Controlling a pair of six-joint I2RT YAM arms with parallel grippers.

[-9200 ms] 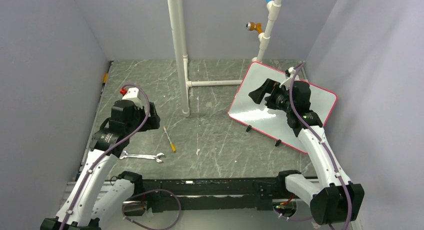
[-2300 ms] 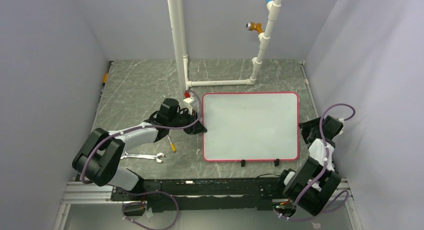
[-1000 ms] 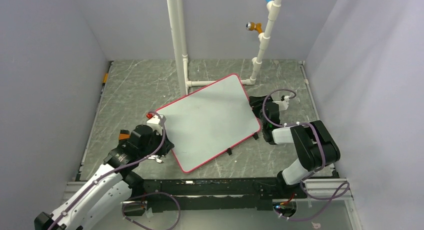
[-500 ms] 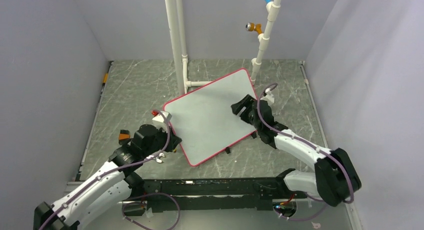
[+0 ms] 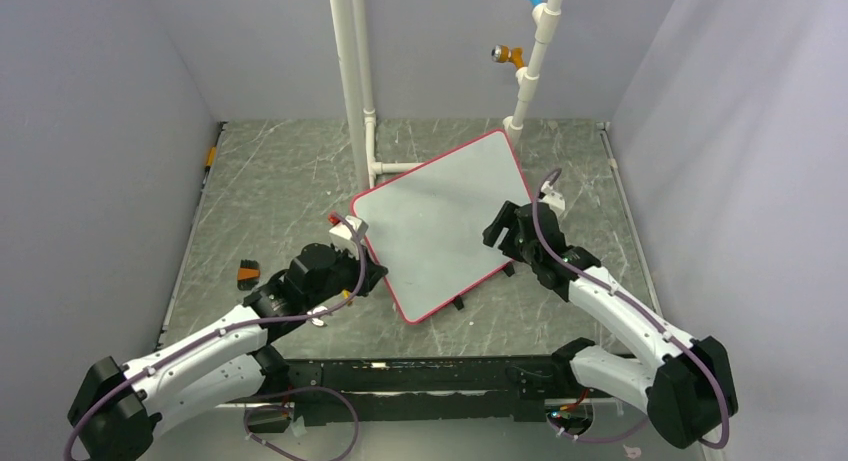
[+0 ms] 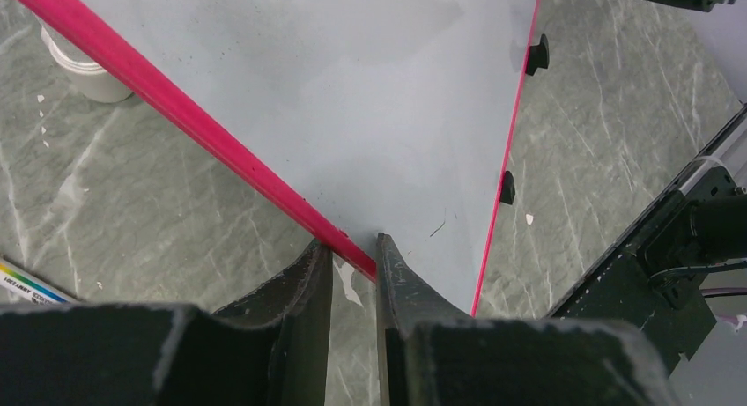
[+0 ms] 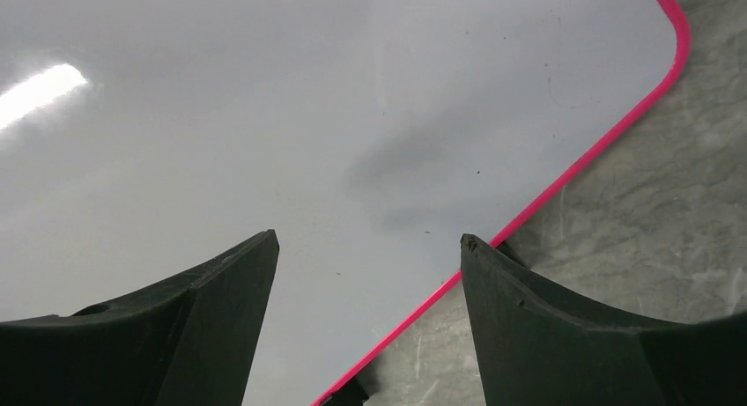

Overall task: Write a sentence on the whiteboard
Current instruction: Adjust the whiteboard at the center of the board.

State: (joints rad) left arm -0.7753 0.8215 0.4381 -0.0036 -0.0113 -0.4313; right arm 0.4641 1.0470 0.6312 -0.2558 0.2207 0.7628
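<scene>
whiteboard (image 5: 440,216) has shifted right and slightly farther than half a second ago. left fingers (image 6: 308,287) clamped on its left frame; right fingers (image 7: 225,291) apart over its right edge.

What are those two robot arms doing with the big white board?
They are handling a whiteboard that lies turned askew on the table. The left claw is pinched onto its pink frame at one edge. The right claw hangs open over the opposite edge, gripping nothing. The board is blank: nothing is written on it yet.
</scene>
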